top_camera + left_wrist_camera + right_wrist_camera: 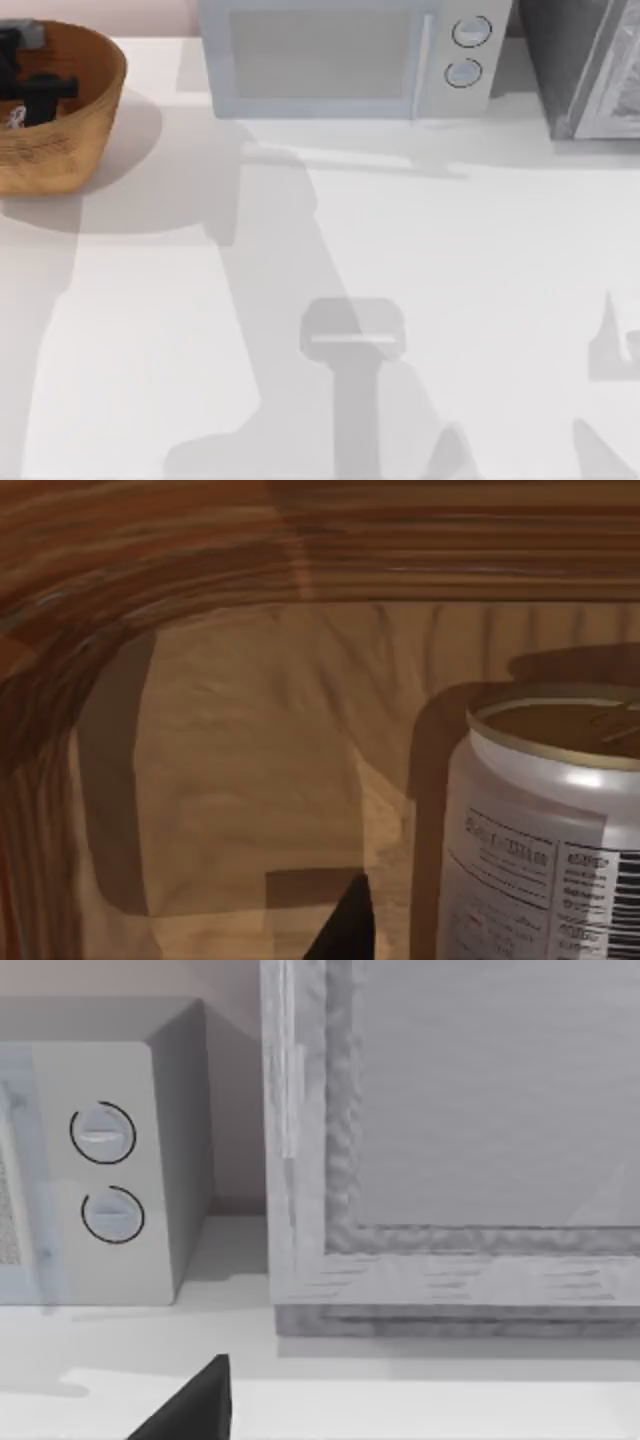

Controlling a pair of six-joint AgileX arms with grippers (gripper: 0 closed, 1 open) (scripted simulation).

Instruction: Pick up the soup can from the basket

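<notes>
Your left gripper [30, 90] is down inside the basket [95, 110] at the table's far left corner; jaw state: cannot tell. The can [545, 830] stands upright, axis vertical, beside the curved wall, floor open alongside.

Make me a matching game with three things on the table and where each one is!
Things:
1. basket
2. microwave
3. soup can

Places:
A. at the back of the table, near the middle
B. inside the basket
C. at the table's far left corner

Pairs: 1-C, 2-A, 3-B
</notes>
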